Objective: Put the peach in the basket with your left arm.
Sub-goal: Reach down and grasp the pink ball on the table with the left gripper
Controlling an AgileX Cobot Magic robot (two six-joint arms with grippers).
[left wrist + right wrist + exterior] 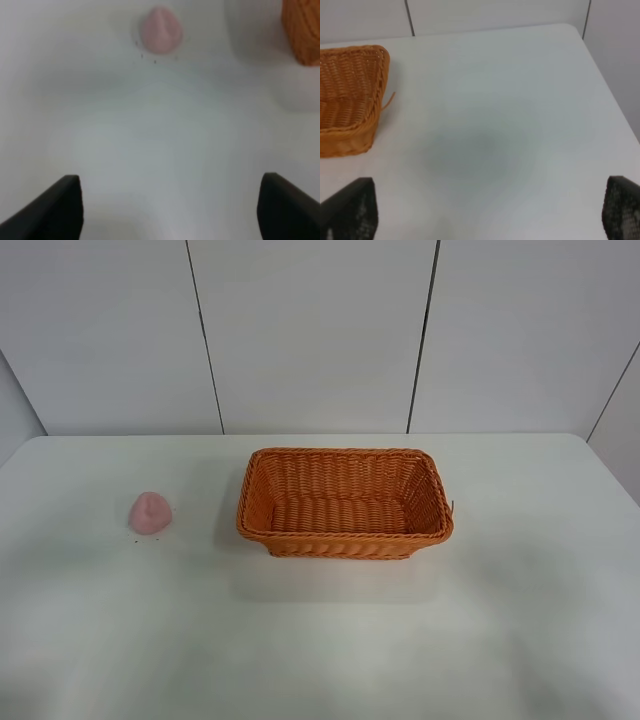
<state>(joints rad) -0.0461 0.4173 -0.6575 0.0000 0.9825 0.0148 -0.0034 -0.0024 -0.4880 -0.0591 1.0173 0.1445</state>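
Note:
The pale pink peach (150,512) lies on the white table at the left, apart from the orange wicker basket (344,502) in the middle, which is empty. No arm shows in the exterior high view. In the left wrist view the peach (160,29) lies far ahead of my left gripper (170,207), whose black fingertips (55,205) stand wide apart and empty; a corner of the basket (301,30) shows at the edge. In the right wrist view my right gripper (490,215) is open and empty, with the basket's end (350,100) off to one side.
The white table (320,640) runs up to a white panelled wall (310,330) at the back. A few tiny dark specks (147,59) lie on the table beside the peach. The table's right edge (610,95) shows in the right wrist view.

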